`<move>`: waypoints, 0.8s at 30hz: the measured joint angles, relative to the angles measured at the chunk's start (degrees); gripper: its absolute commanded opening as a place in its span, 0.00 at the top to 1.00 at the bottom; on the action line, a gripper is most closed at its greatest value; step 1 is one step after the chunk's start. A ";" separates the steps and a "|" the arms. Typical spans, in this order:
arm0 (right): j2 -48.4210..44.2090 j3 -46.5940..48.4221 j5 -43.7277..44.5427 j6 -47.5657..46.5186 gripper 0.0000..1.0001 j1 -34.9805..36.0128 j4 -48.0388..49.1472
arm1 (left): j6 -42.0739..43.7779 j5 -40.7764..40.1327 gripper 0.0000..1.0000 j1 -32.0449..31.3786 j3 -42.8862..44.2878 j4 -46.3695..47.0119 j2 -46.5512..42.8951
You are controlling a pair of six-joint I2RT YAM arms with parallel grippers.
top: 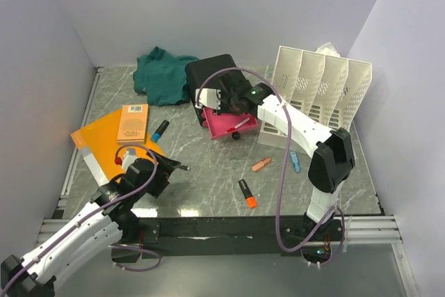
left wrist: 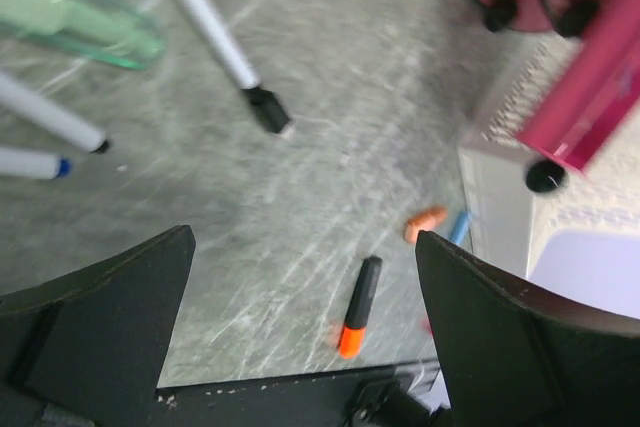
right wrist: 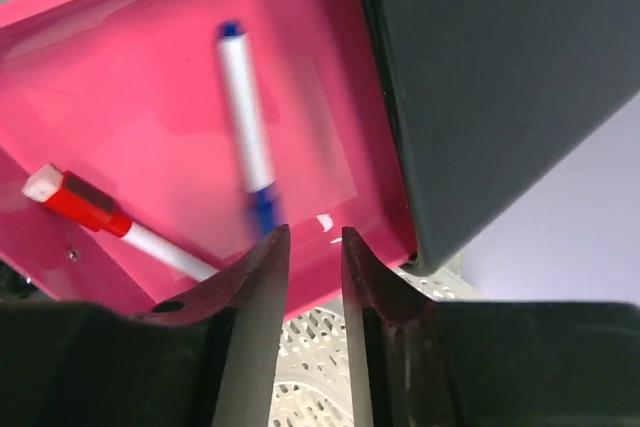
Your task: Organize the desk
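Note:
The grey-green marble desk is strewn with pens. My right gripper hovers over the open pink drawer of the black drawer box. In the right wrist view its jaws stand slightly apart with nothing between them. Just beyond them a blurred blue-capped marker lies in the pink drawer, beside a red-capped marker. My left gripper is low at the front left, open wide and empty, above bare desk, short of an orange-and-black highlighter.
A white slotted rack stands at the back right and a green cloth at the back. An orange book lies on an orange folder at the left. Loose on the desk are the highlighter, an orange piece, a blue piece and several markers.

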 measured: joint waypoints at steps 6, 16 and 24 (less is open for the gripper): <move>1.33 1.77 1.31 2.10 0.44 0.07 0.02 | -6.40 -0.26 0.01 0.00 0.66 -1.22 7.80; -15.78 -6.29 -13.20 18.16 0.14 -2.67 -1.18 | -8.72 0.26 0.06 0.00 7.08 -1.16 22.88; -39.69 -26.95 -29.97 26.25 0.11 -13.40 1.27 | -10.82 -1.73 0.18 0.24 12.13 -0.98 35.21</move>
